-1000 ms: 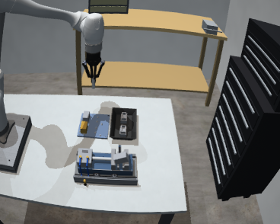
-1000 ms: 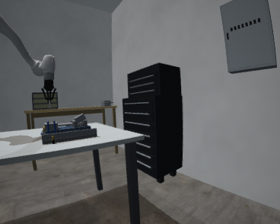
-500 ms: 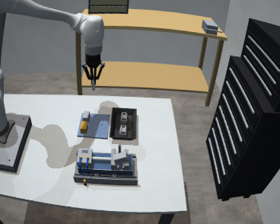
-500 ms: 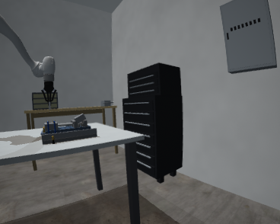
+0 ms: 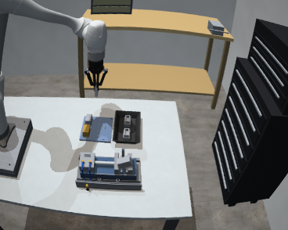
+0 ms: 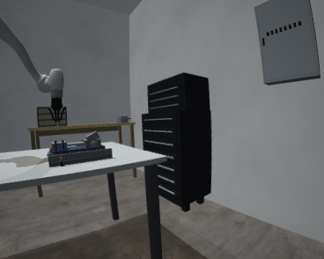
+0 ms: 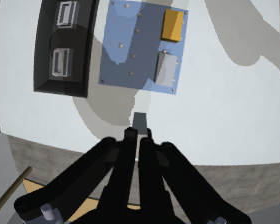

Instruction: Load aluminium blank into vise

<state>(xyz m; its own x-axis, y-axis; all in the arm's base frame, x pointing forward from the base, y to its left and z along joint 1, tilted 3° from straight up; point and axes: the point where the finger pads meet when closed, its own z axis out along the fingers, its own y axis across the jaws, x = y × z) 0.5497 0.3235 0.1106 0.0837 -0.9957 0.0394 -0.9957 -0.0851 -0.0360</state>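
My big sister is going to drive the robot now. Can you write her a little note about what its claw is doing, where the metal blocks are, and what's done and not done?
Gripper: shut on nothing, hanging high over the table's far edge, behind the infeed plate.
Infeed plate: one aluminium blank and one brass blank lie side by side near one edge.
Outfeed tray: two finished parts rest inside, apart from each other.
Vise: a grey block sits tilted at the jaw end; whether a blank is seated properly cannot be told from here.
Left: check the vise, open the gripper, load an aluminium blank if needed.

Matt black tray (image 5: 118, 133) (brass blank (image 5: 86, 128) glossier).
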